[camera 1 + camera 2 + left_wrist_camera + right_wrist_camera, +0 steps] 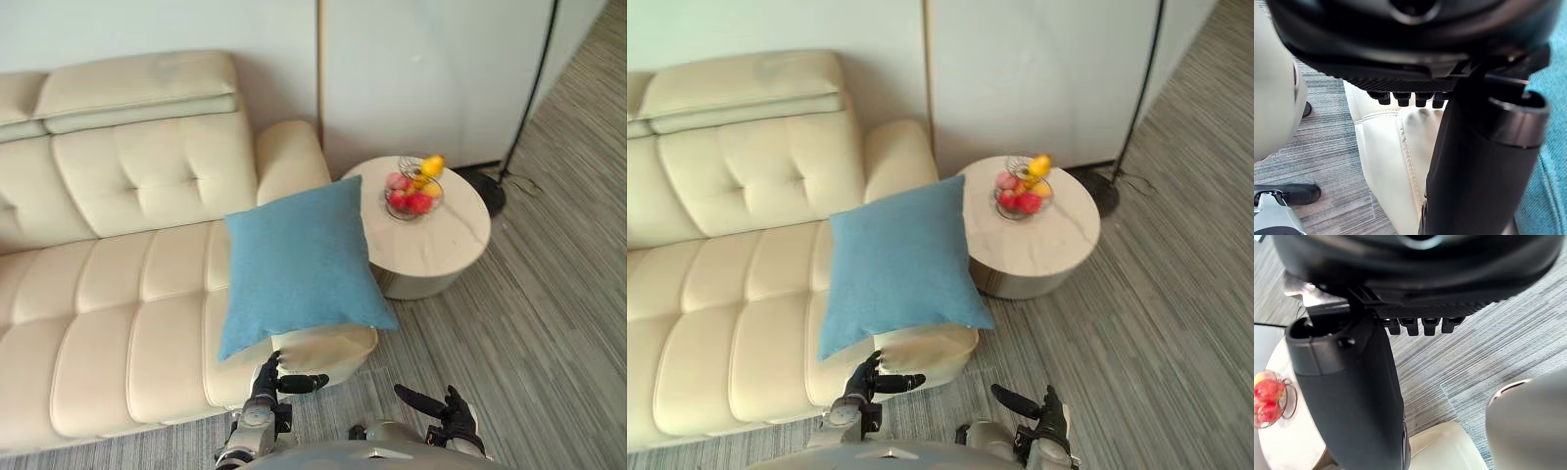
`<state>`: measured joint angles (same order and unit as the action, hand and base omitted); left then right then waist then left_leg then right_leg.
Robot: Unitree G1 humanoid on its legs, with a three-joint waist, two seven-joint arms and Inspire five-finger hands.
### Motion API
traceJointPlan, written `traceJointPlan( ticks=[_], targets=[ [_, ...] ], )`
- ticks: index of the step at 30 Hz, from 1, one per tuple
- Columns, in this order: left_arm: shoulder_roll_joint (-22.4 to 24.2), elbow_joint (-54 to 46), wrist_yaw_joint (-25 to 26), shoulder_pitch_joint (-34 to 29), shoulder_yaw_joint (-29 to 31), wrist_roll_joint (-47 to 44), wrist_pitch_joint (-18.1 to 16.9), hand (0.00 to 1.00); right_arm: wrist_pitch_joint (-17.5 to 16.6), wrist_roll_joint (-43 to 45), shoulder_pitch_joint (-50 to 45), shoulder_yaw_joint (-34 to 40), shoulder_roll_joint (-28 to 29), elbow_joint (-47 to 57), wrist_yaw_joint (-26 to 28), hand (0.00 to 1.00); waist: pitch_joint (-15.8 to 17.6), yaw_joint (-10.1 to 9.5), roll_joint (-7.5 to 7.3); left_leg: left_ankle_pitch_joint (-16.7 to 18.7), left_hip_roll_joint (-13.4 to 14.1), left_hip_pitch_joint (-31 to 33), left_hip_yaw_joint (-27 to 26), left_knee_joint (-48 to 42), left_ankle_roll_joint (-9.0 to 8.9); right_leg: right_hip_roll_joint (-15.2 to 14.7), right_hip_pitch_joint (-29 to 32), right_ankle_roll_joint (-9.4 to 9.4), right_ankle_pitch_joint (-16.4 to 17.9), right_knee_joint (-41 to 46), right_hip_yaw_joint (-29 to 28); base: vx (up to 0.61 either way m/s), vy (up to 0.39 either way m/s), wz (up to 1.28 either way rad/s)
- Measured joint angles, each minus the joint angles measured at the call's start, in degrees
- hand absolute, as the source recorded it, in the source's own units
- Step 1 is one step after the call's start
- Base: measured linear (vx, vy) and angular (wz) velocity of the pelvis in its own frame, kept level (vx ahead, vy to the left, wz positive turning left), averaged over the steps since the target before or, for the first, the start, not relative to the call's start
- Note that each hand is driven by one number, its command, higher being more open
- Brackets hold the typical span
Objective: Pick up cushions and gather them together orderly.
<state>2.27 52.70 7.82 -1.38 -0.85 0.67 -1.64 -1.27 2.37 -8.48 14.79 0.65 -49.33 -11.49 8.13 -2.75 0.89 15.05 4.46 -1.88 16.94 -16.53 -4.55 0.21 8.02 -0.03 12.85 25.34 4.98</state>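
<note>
Cushion (299, 264): blue, square, one only, at the centre of the frame; it lies tilted over the right-hand end of the sofa, across the seat and the front of the armrest, and neither hand holds it.
Sofa (118, 284): cream leather, tufted back, taking up the left half of the frame.
Left hand (266, 380): bottom centre of the frame, just below the cushion's lower left corner and in front of the sofa's edge; fingers (1403, 98) relaxed and uncurled, thumb sticking out to the right, nothing in its grasp. Whether it touches the cushion cannot be told.
Right hand (453, 416): lower right of the frame, above the carpet, well apart from the cushion; fingers (1422, 325) spread and straight, thumb pointing left, empty.
Side table (451, 240): round, pale, just right of the armrest; the cushion's upper right corner overlaps its rim in the picture.
Fruit basket (413, 191): wire, on the table's far part, holding red and yellow fruit.
Lamp base (487, 188): dark, on the floor behind the table, upper right.
Carpet (549, 323): grey, striped.
</note>
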Motion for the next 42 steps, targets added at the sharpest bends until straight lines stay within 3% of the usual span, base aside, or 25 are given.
traceJointPlan(
  ticks=[3,5,7,12,16,24,29,33,36,42],
  targets=[
    [0.28,-0.12,-0.34,-0.52,0.01,0.01,-0.04,1.00,-0.04,-0.02,-0.25,-0.02,0.24,-0.15,-0.01,1.00,-0.02,0.00,0.03,-0.55,1.55,0.46,-3.87,-1.74,-0.91,-0.26,-3.83,-0.74,0.39,-1.68,3.16,0.14,-0.160,0.96],
    [0.44,-0.19,-0.36,-0.53,0.00,0.02,-0.18,1.00,-0.10,-0.02,-0.06,-0.03,0.27,-0.12,-0.02,1.00,0.14,-0.01,-0.29,-0.52,2.30,1.99,-10.91,-3.55,-0.90,-0.98,-5.31,-1.07,0.59,-2.90,4.34,0.04,-0.009,0.75],
    [0.39,-0.33,-0.26,-0.54,-0.07,0.00,-0.30,1.00,-0.13,0.01,0.87,-0.10,0.13,0.12,0.03,1.00,-0.16,-0.04,0.45,-0.80,2.99,2.23,-18.64,-2.21,-0.65,-1.52,-5.19,-1.01,0.62,-2.93,4.71,0.00,0.064,0.41],
    [-1.17,0.05,0.25,-0.71,-0.08,-0.03,-0.28,1.00,-0.23,0.23,0.89,-0.09,1.24,0.26,0.26,1.00,-0.89,-0.17,-1.22,-2.53,0.97,0.22,-19.51,1.71,0.59,-3.20,-6.42,0.35,-0.18,-5.66,3.92,-0.02,0.087,0.02],
    [-1.32,0.48,0.33,-1.33,-0.43,-0.03,-0.28,1.00,-0.22,0.25,-0.05,0.34,1.50,0.25,0.31,1.00,-1.52,0.05,-1.54,-5.24,-0.37,-1.44,-19.65,6.12,1.20,-4.07,-8.17,1.80,-2.00,-9.45,3.85,-0.05,0.053,0.02],
    [-2.23,0.42,1.16,-1.77,-0.43,-0.19,-0.29,1.00,-0.03,0.02,-2.53,-0.01,1.61,2.19,-0.39,1.00,-2.80,0.11,-1.47,-9.58,-0.76,-3.07,-19.52,12.56,1.29,-3.82,-9.13,1.92,-5.40,-14.20,4.15,-0.06,0.003,0.02],
    [-4.42,-3.77,1.58,-4.39,-0.35,-0.52,-0.23,1.00,0.21,-0.12,-3.83,-1.28,1.48,11.70,-0.44,1.00,-3.01,0.23,-1.73,-11.13,-0.94,-3.00,-19.51,14.78,1.56,-3.58,-9.13,2.07,-7.45,-16.69,4.02,-0.06,0.015,-0.01],
    [-6.95,-11.67,2.10,-7.85,3.91,-2.65,-0.20,1.00,0.14,-2.85,-3.97,-1.23,-0.19,23.37,-0.38,1.00,-3.71,0.18,-2.67,-11.68,-1.42,-3.00,-19.38,15.74,1.91,-3.73,-9.48,2.40,-8.43,-18.40,3.97,-0.02,0.036,0.01],
    [-7.75,-15.51,2.86,-8.90,8.15,-3.46,-0.25,1.00,-0.03,-4.70,-3.93,-0.32,-2.36,29.63,-0.24,1.00,-3.88,0.19,-2.42,-11.77,-2.02,-3.25,-19.23,16.26,2.09,-3.82,-10.11,2.85,-8.89,-19.57,4.02,0.01,0.039,0.03],
    [-9.15,-17.96,4.43,-8.72,13.02,-5.21,-0.25,1.00,-0.03,-5.85,-3.46,0.01,-4.95,32.82,0.46,1.00,-4.09,0.23,-2.27,-11.68,-2.61,-3.27,-19.22,16.32,2.39,-3.96,-10.26,2.85,-9.48,-20.75,3.72,0.03,0.022,-0.01]
  ],
)
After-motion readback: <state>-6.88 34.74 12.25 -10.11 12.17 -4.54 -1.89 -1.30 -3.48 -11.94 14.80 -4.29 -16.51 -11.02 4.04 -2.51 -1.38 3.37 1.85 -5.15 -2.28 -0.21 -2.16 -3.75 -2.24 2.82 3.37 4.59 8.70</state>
